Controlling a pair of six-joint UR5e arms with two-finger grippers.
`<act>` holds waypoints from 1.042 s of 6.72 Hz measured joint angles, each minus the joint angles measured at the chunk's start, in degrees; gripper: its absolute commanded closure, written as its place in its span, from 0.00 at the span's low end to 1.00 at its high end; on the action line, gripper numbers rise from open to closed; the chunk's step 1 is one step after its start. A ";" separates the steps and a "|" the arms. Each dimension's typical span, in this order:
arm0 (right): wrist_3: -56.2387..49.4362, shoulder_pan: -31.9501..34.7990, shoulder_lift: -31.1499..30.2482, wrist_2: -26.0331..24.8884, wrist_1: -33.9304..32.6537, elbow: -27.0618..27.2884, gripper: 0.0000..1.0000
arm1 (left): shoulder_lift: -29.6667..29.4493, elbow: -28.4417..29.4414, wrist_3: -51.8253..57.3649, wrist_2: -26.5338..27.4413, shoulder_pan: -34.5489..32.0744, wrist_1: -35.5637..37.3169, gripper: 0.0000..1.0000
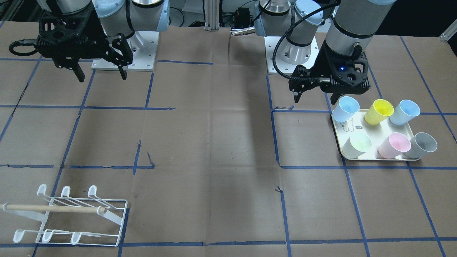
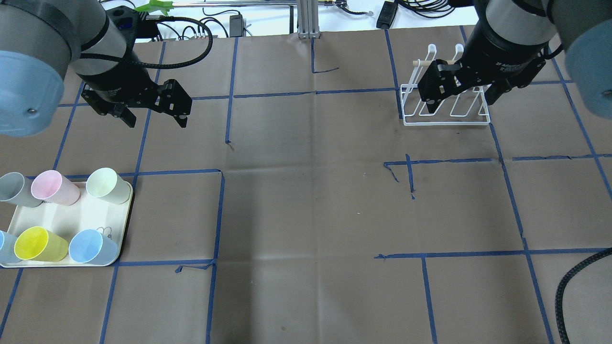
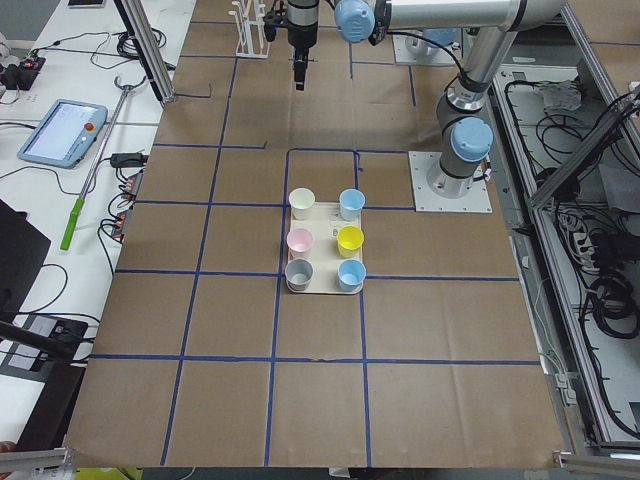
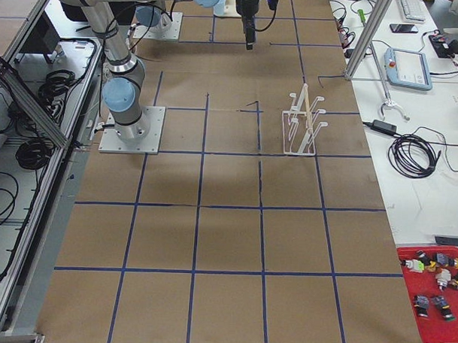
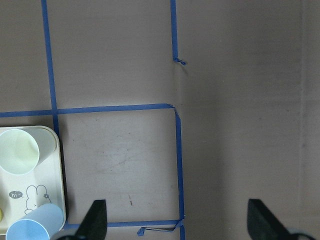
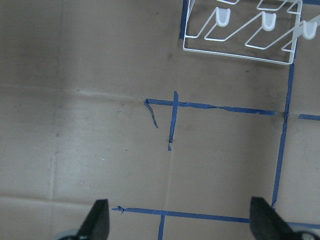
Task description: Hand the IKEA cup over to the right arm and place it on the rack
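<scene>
Overhead exterior is showing left claw (image 2: pixel 155 122), spread, hovering at one o'clock of the tray (image 2: pixel 91 214), right claw (image 2: pixel 461 104) spread too; cups (image 2: pixel 106 185) looking light, stiff, slick, rim-pinchable.

Overhead view: the right tool (image 2: pixel 460 102) hides the middle of the rack (image 2: pixel 454 113); the left edge cuts the tray (image 2: pixel 95 215), the grey cup (image 2: pixel 16 189) and one pale blue cup (image 2: pixel 4 246). Right wrist view: the top edge crops the rack. Left wrist view: of the left tool (image 5: pixel 175 222) only two fingertips (image 5: pixel 97 220) show, cropped below.
</scene>
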 measured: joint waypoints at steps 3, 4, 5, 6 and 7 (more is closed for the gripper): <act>0.06 0.00 0.00 0.08 0.00 0.00 0.00 | -0.50 0.61 -0.07 0.01 -0.01 0.00 0.01; 0.06 0.00 0.00 0.11 0.00 0.00 0.00 | -0.61 0.84 -0.12 0.03 -0.06 -0.09 0.01; -0.01 0.00 0.00 0.14 0.00 0.00 0.00 | -0.63 1.02 -0.24 0.05 -0.14 -0.28 0.01; -0.04 0.00 0.00 0.16 0.00 0.00 0.00 | -0.70 1.14 -0.35 0.03 -0.26 -0.49 0.01; -0.01 0.00 0.00 0.19 0.00 0.00 0.00 | -0.76 1.21 -0.38 0.02 -0.37 -0.71 0.01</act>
